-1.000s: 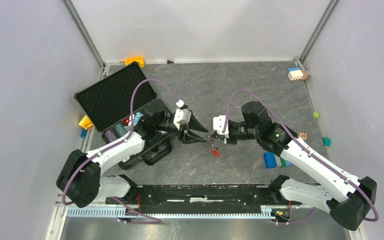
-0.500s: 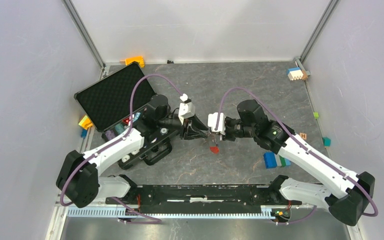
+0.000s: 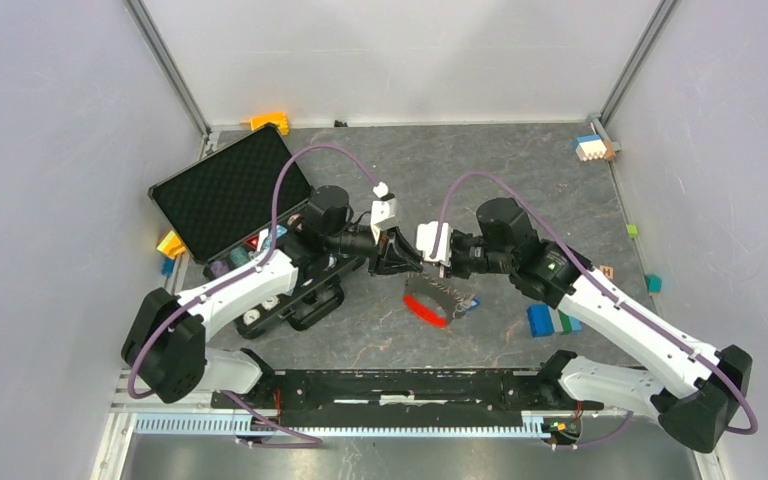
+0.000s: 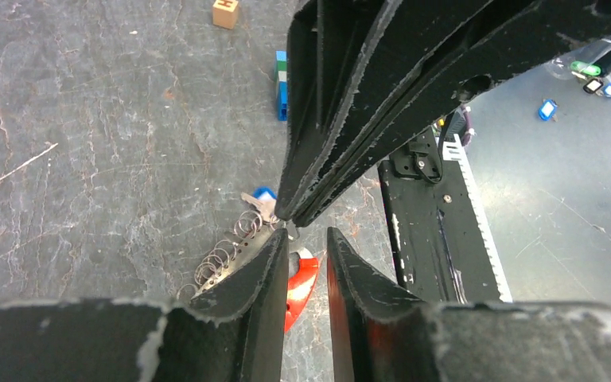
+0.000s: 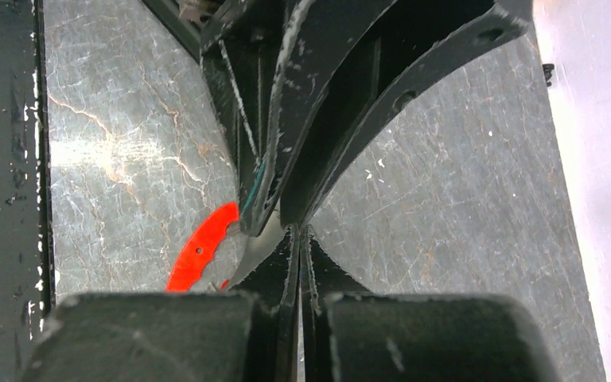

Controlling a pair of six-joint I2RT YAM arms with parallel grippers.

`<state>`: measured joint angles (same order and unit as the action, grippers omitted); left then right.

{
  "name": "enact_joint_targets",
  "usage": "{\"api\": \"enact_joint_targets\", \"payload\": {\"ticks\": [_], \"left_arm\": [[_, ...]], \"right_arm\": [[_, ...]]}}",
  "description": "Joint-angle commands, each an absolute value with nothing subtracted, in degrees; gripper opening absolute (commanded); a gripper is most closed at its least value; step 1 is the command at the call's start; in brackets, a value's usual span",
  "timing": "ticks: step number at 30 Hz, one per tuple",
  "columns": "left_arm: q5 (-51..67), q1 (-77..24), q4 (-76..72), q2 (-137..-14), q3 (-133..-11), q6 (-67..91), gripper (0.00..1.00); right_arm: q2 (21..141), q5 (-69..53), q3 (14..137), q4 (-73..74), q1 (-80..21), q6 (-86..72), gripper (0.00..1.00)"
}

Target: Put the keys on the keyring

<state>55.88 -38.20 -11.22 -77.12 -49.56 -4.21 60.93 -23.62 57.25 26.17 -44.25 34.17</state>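
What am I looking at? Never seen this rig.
Two robot arms bolted to a table, each ending in a two-finger gripper. The wide picture comes from a fixed overhead camera; the other two from a camera on each wrist. The left gripper and right gripper meet tip to tip mid-table. Under them: the keyring, a curved grey plate lined with small rings, with a red handle, a blue-headed key beside one end. An open black case sits left. Right gripper looks shut, left slightly open; whether either pinches anything, I cannot tell.

Left gripper [image 4: 306,235] ajar, right gripper [image 5: 301,232] pinched — tips meeting
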Motion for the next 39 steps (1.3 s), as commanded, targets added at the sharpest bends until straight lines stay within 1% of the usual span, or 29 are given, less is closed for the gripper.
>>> {"api": "enact_joint_targets", "payload": {"ticks": [1, 6, 9, 11, 12, 13, 14, 15, 18, 19, 20, 22, 26, 31, 36, 39], "left_arm": [[53.24, -38.23, -9.49, -76.11, -49.58, -6.64, 0.31], [52.02, -37.93, -8.82, -76.31, -48.84, -8.19, 0.31], [50.89, -37.47, -7.52, -76.72, -48.78, -9.87, 0.34], [50.19, -37.01, -6.63, -76.99, -48.42, -10.64, 0.38], [49.88, -36.73, -6.32, -77.01, -48.10, -11.16, 0.41], [49.13, -36.50, -5.89, -76.92, -47.63, -11.63, 0.44], [48.60, -36.32, -5.48, -76.76, -47.15, -12.51, 0.47], [47.58, -36.28, -4.93, -76.54, -46.70, -13.32, 0.50], [44.28, -36.16, -1.49, -75.63, -45.98, -17.47, 0.63], [43.48, -36.14, 0.34, -75.44, -46.05, -19.37, 0.67], [42.64, -36.20, 2.80, -75.19, -46.15, -21.12, 0.70], [40.91, -36.18, 5.20, -74.56, -45.67, -23.88, 0.73], [38.15, -36.12, 8.06, -72.18, -43.18, -28.97, 0.75], [35.32, -33.31, 10.09, -68.67, -39.84, -30.75, 0.76], [33.19, -30.09, 13.69, -64.90, -37.82, -33.01, 0.76], [33.23, -30.05, 13.89, -63.21, -36.55, -33.66, 0.76]], "right_arm": [[57.52, -22.00, 55.02, 23.58, -44.02, 33.94, 0.00], [54.65, -23.02, 52.31, 22.58, -40.80, 33.07, 0.01], [53.96, -22.25, 50.84, 23.30, -38.81, 33.15, 0.06], [54.19, -21.25, 49.45, 24.74, -37.23, 33.60, 0.12], [54.39, -21.19, 48.43, 25.37, -36.34, 33.94, 0.18], [54.55, -21.19, 47.44, 25.48, -35.60, 33.98, 0.26], [54.72, -21.34, 45.98, 25.35, -34.87, 34.02, 0.32], [55.06, -21.47, 44.57, 25.06, -34.32, 34.12, 0.37], [57.62, -21.83, 42.19, 25.72, -33.50, 35.87, 0.46], [58.95, -22.94, 41.85, 26.89, -33.49, 37.78, 0.51], [60.48, -24.65, 41.69, 28.15, -33.49, 40.05, 0.59], [63.19, -26.95, 41.34, 29.94, -33.49, 42.92, 0.66], [67.52, -32.82, 40.51, 30.26, -33.96, 46.50, 0.68], [73.69, -35.02, 41.78, 29.04, -35.59, 46.99, 0.66], [78.60, -25.45, 43.45, 24.20, -35.57, 42.09, 0.65], [80.16, -26.53, 44.66, 23.81, -32.47, 39.77, 0.62]]}}
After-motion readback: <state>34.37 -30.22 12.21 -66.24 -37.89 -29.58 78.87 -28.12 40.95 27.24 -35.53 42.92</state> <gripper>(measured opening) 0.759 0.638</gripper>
